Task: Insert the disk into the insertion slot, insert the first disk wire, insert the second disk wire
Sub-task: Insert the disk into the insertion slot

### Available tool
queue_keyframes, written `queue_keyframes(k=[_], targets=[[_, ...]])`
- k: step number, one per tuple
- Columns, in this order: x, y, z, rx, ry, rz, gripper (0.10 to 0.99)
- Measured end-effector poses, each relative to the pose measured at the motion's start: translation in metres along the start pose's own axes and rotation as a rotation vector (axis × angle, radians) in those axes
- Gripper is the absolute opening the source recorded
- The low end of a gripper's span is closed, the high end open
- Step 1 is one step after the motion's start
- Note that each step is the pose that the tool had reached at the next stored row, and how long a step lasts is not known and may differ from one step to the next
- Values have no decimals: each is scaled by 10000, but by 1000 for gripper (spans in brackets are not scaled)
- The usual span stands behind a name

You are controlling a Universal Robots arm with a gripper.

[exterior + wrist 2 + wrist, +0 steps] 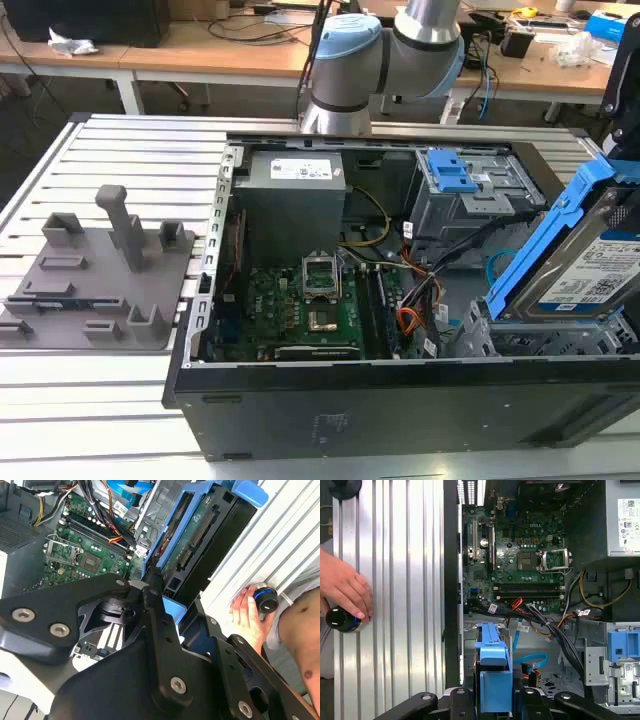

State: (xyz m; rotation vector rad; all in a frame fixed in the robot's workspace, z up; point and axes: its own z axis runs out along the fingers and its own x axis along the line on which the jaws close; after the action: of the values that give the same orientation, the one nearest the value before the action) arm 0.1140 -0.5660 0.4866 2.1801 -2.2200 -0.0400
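Observation:
The disk (590, 270), a silver drive with a white label in a bright blue carrier, stands steeply tilted over the case's right end in the exterior view. Its lower edge rests at the low grey insertion slot (525, 340). My gripper (495, 702) is shut on the disk, with black fingers (462, 700) on both sides of the blue carrier (494, 665). In the second wrist view the gripper (172, 615) clamps the carrier's end, and the disk's circuit-board side (200, 535) faces the camera. A loose blue cable (530, 660) lies by the slot.
The open computer case (400, 410) holds a motherboard (305, 305), a power supply (295, 195) and a taller grey cage with a blue tab (450, 175). A person's hand (345, 590) rests on a black knob (342, 619) on the ribbed table. A grey fixture (100, 270) stands at the exterior view's left.

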Motion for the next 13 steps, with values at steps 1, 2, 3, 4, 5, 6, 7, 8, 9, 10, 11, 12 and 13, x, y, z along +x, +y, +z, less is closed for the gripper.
queue_keyframes(k=[1,2,3,4,5,6,7,8,9,10,11,12,13], targets=[[0,0,0,0,0,0,365],[0,0,0,0,0,0,365],[0,0,0,0,0,0,365],[0,0,0,0,0,1,365],[0,0,0,0,0,0,365],[0,0,0,0,0,0,365],[0,0,0,0,0,0,365],[0,0,0,0,0,0,365],[0,0,0,0,0,0,365],[0,0,0,0,0,0,365],[0,0,0,6,0,-7,365],[0,0,0,18,-4,-10,365],[0,0,1,33,-10,-14,365]])
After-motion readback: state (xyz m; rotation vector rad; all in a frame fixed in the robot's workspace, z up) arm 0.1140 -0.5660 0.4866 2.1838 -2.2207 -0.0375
